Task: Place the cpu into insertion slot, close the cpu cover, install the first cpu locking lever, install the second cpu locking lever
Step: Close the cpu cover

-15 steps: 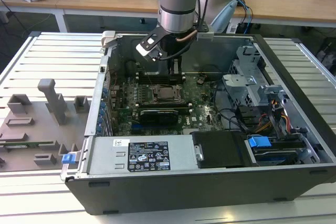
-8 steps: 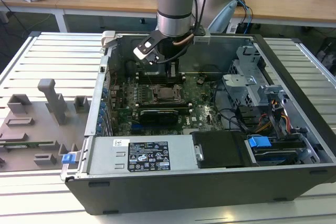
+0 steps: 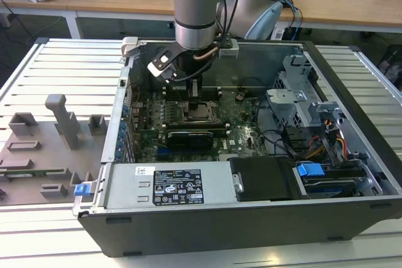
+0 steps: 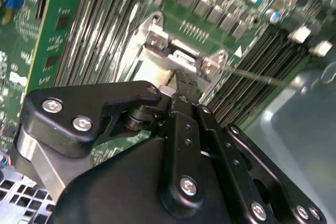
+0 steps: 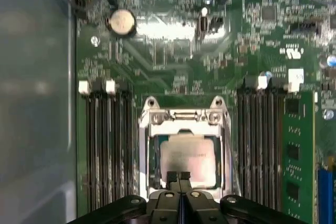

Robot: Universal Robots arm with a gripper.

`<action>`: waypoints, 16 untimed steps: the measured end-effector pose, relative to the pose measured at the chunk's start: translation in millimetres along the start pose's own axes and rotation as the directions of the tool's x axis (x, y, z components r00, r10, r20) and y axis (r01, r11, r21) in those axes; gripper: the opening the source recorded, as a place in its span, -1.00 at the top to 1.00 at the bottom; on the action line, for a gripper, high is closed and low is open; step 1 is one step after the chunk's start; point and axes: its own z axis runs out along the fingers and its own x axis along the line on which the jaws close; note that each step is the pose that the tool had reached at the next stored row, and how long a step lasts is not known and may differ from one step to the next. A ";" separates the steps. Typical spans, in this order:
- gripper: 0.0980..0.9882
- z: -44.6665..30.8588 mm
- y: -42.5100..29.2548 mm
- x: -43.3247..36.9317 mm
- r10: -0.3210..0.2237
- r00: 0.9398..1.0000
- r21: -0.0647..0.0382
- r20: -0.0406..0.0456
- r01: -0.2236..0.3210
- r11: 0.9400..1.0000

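Jaws pinched shut, tips pressed together with nothing visible between them, at the bottom centre of the first wrist view. Just beyond my tips, its lower edge touching them in the picture, the chip point(image 5: 188, 157) lies flat and square in the socket point(image 5: 227, 129). The cover point(image 5: 184, 124) frames it, hinge toward the top; whether it sits fully down I cannot tell. Memory slots point(image 5: 107, 145) flank both sides.
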 end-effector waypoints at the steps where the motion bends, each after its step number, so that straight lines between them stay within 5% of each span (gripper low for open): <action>1: 0.98 0.7 -2.2 0.0 0.000 1.000 0.000 0.000 0.000 1.000; 4: 0.98 2.5 -9.2 0.0 0.000 1.000 0.000 0.000 0.000 1.000; 8: 0.98 3.7 -9.1 -0.1 -0.001 1.000 0.000 0.000 0.001 1.000; 16: 0.98 -0.5 12.3 0.2 -0.003 1.000 0.006 0.000 0.003 1.000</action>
